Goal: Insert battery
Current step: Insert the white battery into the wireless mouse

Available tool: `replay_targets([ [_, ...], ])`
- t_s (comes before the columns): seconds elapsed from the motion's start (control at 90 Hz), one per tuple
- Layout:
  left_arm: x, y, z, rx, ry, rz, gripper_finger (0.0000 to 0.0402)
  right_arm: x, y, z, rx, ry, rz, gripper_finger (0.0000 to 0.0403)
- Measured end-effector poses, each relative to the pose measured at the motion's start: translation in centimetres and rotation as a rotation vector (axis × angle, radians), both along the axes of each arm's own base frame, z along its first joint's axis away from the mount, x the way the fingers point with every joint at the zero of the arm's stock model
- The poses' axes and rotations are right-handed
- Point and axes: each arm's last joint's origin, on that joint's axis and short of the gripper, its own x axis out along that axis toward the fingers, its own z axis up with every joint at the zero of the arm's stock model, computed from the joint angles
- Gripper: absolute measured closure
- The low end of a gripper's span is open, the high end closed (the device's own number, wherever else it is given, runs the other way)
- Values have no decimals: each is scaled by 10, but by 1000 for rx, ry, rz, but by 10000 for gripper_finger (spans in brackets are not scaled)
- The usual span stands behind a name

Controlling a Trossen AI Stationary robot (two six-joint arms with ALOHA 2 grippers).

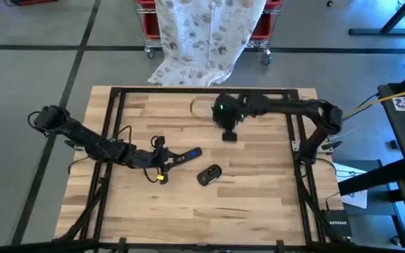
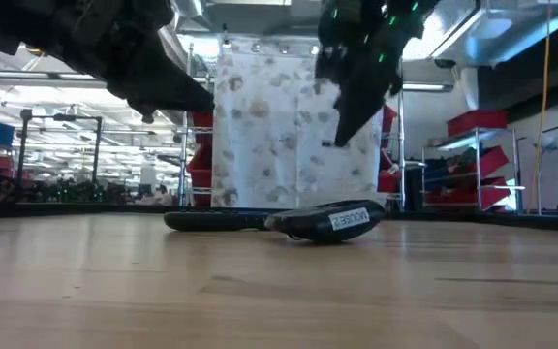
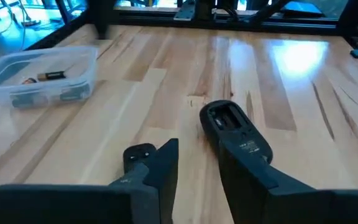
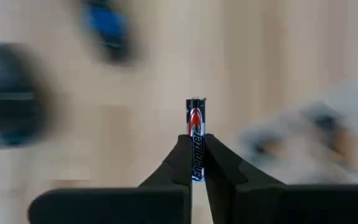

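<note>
Right gripper [image 4: 195, 163] pinches 1 battery [image 4: 195, 127] above the table [image 1: 259, 204]. Left gripper [image 3: 194, 165], fingers apart, hangs short of the mouse [image 3: 235, 127].

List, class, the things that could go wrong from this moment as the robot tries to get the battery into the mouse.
1. The right gripper pinches the battery only by its lower end, so it could tilt or slip.
2. The mouse lies loose on the table, its open compartment unheld by the left gripper, so pushing could slide it.
</note>
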Motion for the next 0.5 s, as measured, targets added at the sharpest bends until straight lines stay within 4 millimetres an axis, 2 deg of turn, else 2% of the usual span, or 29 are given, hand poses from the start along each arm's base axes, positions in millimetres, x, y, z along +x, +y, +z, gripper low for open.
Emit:
replay_targets([
  [0.144, 0, -2, 0, -28, 8, -69, 306, 11, 60, -26, 28, -68, 143, 403],
  [0.233, 0, -4, 0, -45, 13, -112, 306, 13, 85, -38, 35, -136, 195, 403],
  [0.311, 0, -5, 0, -66, 16, -142, 306, 12, 96, -47, 38, -150, 189, 403],
  [0.5, -2, -14, -1, -116, 23, -196, 306, 7, 102, -64, 90, -162, 170, 403],
])
